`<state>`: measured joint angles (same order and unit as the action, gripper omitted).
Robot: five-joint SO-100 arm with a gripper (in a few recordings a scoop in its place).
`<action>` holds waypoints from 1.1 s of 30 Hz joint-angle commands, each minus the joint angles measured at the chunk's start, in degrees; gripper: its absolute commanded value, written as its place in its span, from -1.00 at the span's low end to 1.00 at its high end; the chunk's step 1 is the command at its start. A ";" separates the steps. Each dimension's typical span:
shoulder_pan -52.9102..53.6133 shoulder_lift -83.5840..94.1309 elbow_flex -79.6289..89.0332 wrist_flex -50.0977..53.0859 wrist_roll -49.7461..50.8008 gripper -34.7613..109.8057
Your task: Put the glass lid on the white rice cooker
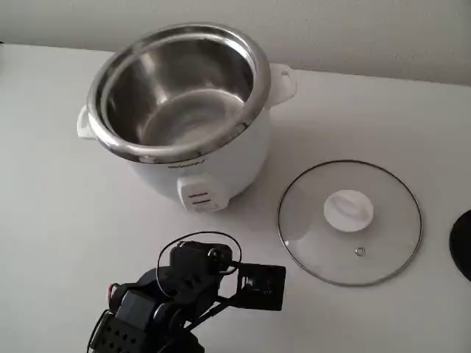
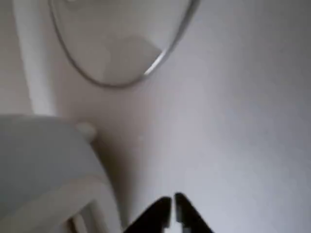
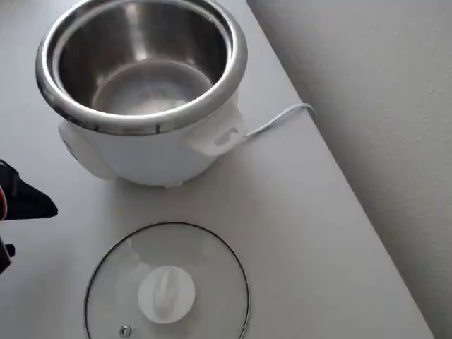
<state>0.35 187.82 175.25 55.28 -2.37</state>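
The white rice cooker (image 1: 199,158) stands open at the back of the table, its steel inner pot (image 3: 141,63) empty. The glass lid (image 1: 349,222) lies flat on the table to the cooker's right in the fixed view, white knob (image 1: 348,210) up. In the overhead view the glass lid (image 3: 167,282) lies below the cooker. My gripper (image 2: 173,206) is shut with nothing between its tips and hovers over bare table, short of the lid (image 2: 116,48), with the cooker's body (image 2: 43,160) to its left. Its black tip (image 3: 39,205) shows at the left edge of the overhead view.
My black arm (image 1: 184,290) sits at the front of the table, below the cooker. A white cord (image 3: 282,116) runs from the cooker to the table's right edge (image 3: 339,183). A black round object (image 1: 464,243) is cut off at the right edge.
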 commanded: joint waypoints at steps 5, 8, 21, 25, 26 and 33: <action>4.22 0.70 1.41 -8.44 -4.13 -0.52; 10.46 0.62 1.41 -14.24 -7.73 -0.51; 15.73 -50.10 -1.67 -76.29 -7.47 -0.28; 18.19 -67.94 -12.57 -81.83 -5.98 -0.27; 18.81 -71.37 -14.59 -83.67 -5.98 -0.27; 20.21 -87.28 -26.54 -89.56 -6.77 -0.27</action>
<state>19.42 107.58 157.94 -30.50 -8.96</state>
